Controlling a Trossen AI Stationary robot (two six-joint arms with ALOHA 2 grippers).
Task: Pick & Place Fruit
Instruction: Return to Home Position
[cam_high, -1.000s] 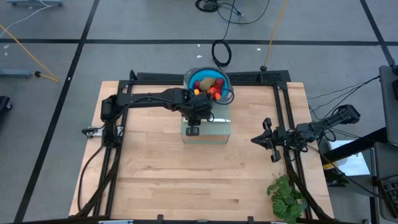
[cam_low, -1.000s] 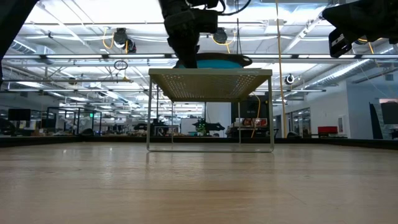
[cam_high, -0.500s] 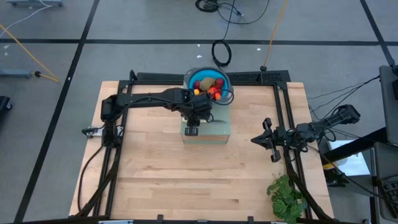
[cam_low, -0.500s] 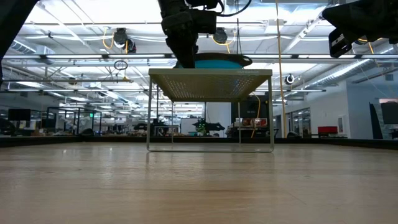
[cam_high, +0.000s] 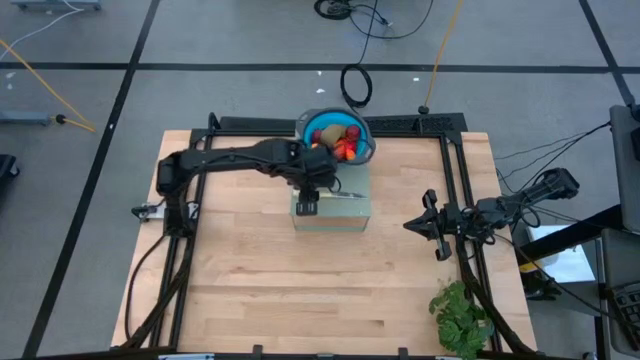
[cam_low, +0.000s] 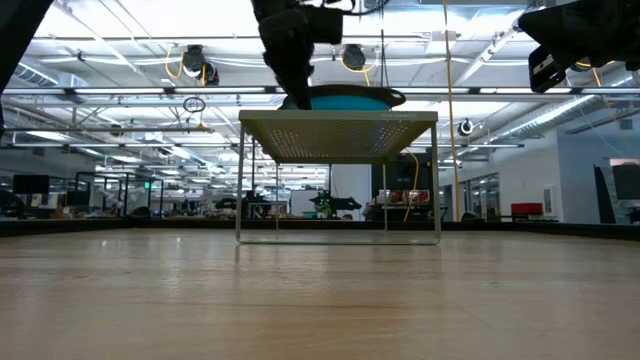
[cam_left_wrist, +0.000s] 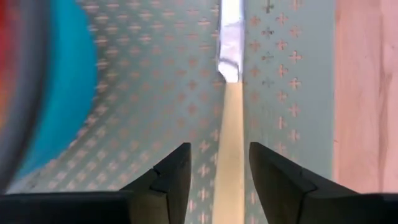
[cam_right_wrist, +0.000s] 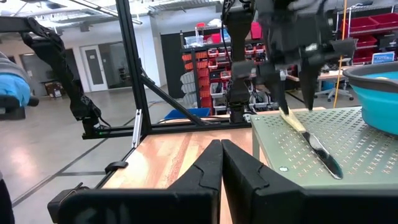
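The fruit (cam_high: 337, 138), red, orange and brownish-green pieces, lies in a blue bowl (cam_high: 316, 124) on the far part of a pale green perforated stand (cam_high: 355, 212). A yellow-handled knife (cam_left_wrist: 229, 137) lies flat on the stand's top, its blade (cam_left_wrist: 230, 37) pointing toward the table's right. My left gripper (cam_left_wrist: 217, 152) hovers open just above the handle, one finger on either side, with a gap to each. My right gripper (cam_right_wrist: 221, 163) is shut and waits near the table's right edge (cam_high: 428, 226), touching nothing.
The stand stands on thin legs (cam_low: 238, 180) at the table's far middle, and the bowl (cam_low: 350, 98) sits on its top. A leafy green bunch (cam_high: 460, 316) lies at the near right corner. Bare wood (cam_high: 300, 290) fills the table's near half.
My left gripper has drawn back a little toward the table's left edge and slightly up. The knife's blade shows on the stand beside it. The knife lies still.
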